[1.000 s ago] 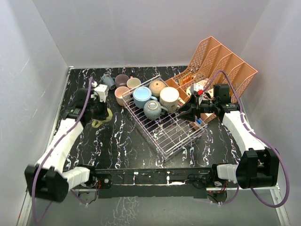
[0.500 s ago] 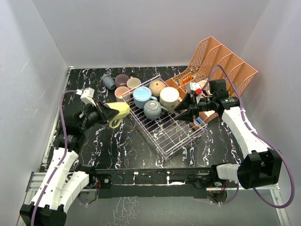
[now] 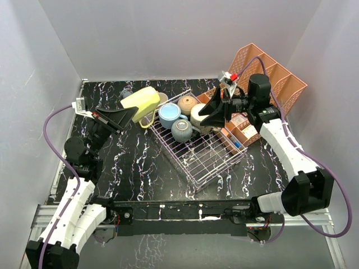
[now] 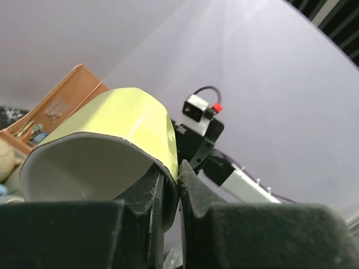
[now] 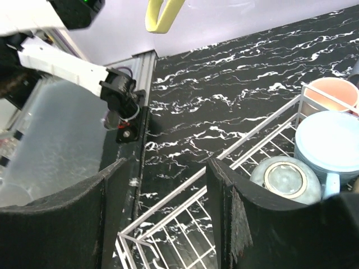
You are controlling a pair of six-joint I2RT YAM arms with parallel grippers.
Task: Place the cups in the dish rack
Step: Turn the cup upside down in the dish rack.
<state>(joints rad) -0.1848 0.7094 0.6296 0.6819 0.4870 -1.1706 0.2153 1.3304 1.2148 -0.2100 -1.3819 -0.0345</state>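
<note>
1. The left tool (image 3: 130, 112) is clamped on the yellow cup's (image 3: 141, 101) wall, one finger inside the mouth and one outside, probably because the thin rim suits a pinch.
2. The cup hangs off the table, near the dish rack's (image 3: 210, 162) far left corner, clear of the loaded cups (image 3: 182, 130).
3. It lies sideways: mouth toward the left tool, base toward the rack, handle drooping.
4. The right tool (image 3: 212, 115) hovers over the rack, fingers apart and empty.

A salmon-pink plastic lattice file organiser (image 3: 280, 84) stands far right on the black white-veined marble worktop (image 3: 140, 162), its low tray holding possibly stationery.
</note>
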